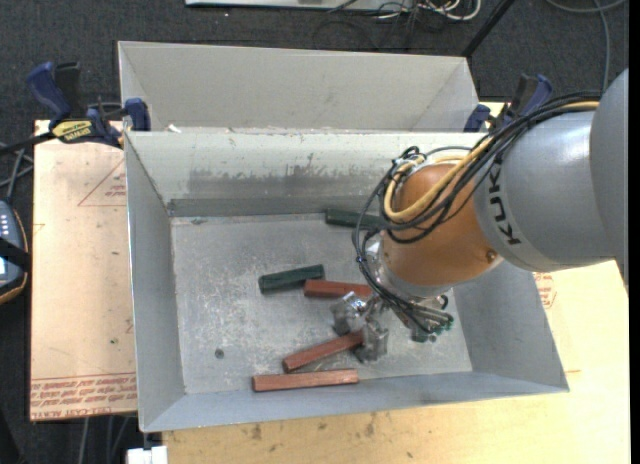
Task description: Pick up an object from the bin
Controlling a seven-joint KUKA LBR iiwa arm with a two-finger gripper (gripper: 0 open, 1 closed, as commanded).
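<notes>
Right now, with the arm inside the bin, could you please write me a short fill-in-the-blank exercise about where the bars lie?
1. The gripper is at the ____ end of a slanted red-brown bar.
2. In the view, the dark green bar lies to the ____ of the gripper.
3. A second red-brown bar lies nearest the view's ____ edge.

Missing words: right; left; bottom.
</notes>
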